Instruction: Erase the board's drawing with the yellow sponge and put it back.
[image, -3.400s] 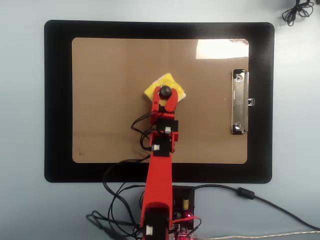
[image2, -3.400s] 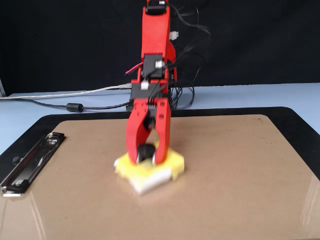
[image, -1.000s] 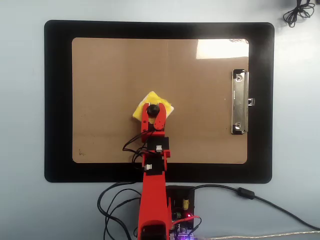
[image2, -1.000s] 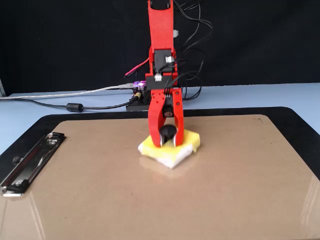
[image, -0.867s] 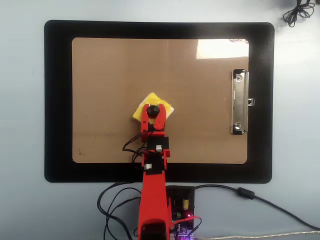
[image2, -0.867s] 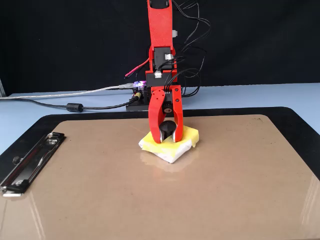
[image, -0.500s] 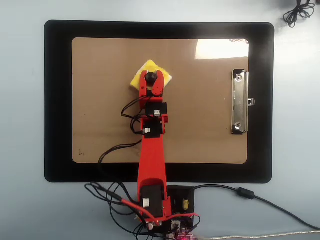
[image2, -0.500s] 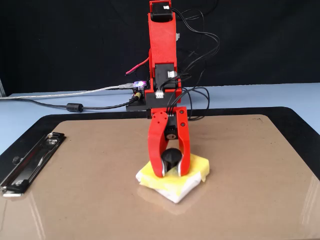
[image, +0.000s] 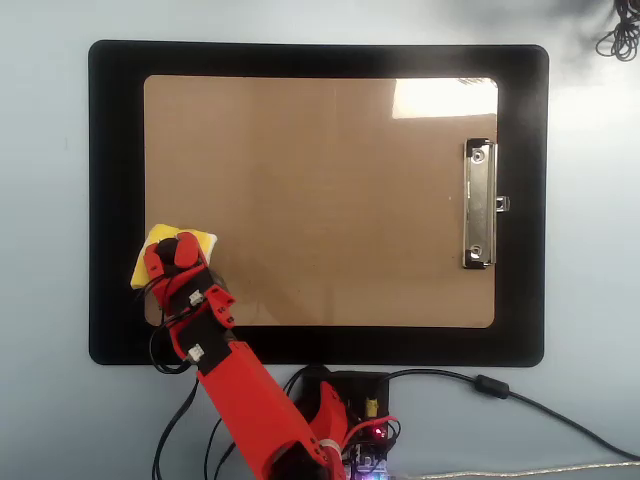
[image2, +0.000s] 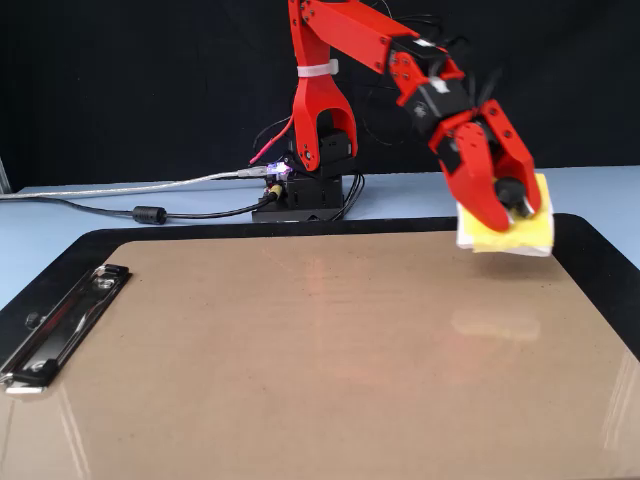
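My red gripper (image: 175, 247) is shut on the black knob of the yellow sponge (image: 203, 240), over the board's left edge in the overhead view. In the fixed view the gripper (image2: 510, 205) holds the sponge (image2: 525, 236) tilted in the air, clear of the surface, above the far right corner of the brown board (image2: 300, 360). The board (image: 320, 200) looks bare and glossy. No drawing shows in either view; the arm covers part of the board's lower left corner in the overhead view.
A black mat (image: 115, 200) lies under the board. The silver clip (image: 480, 205) sits on the board's right side in the overhead view, at the left (image2: 60, 325) in the fixed view. The arm's base (image2: 305, 190) and cables (image2: 150, 213) lie behind the mat.
The gripper lifted the sponge off the middle of the board and swung it to the board's left edge in the overhead view; the arm now slants left from its base.
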